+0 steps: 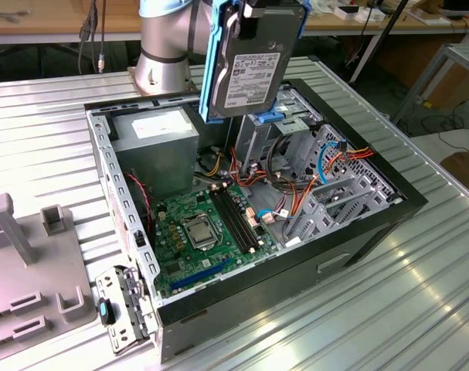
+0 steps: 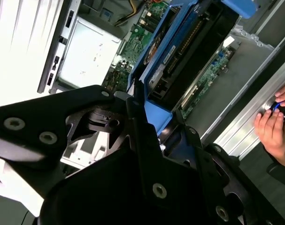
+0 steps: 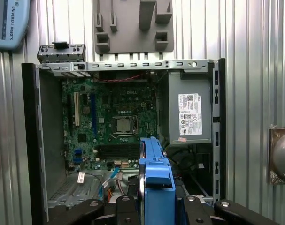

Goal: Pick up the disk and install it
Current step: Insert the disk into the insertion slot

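blue plastic rails frame the disk (image 1: 246,58), a dark grey drive that the gripper (image 3: 156,204) holds by one end, its jaws closed narrow across the drive's thickness. in both wrist views the disk (image 2: 180,56) runs straight away from the jaws, so its long axis carries on the line of the gripper down toward the computer case (image 1: 296,263). in the exterior view it hangs on edge, label face outward, clear of the case and touching nothing in it.

its lower end hovers over the far part of the case, between the power supply (image 1: 157,131) on the exterior view's left and the metal drive cage (image 1: 327,178) on the exterior view's right. a blue tab of the disk's own frame sits at that lower end. whether the disk is lined up with the cage i cannot tell.

the case lies on its side with its cover off. inside are the green circuit board (image 1: 195,232), flat on the bottom, the power supply in one corner, and a tangle of orange and red cables (image 1: 296,166) around the cage.

outside the case, a grey holder (image 1: 25,263) stands on the ribbed table (image 1: 389,309), and a person's hand (image 2: 273,126) rests near the case's edge in the second wrist view.
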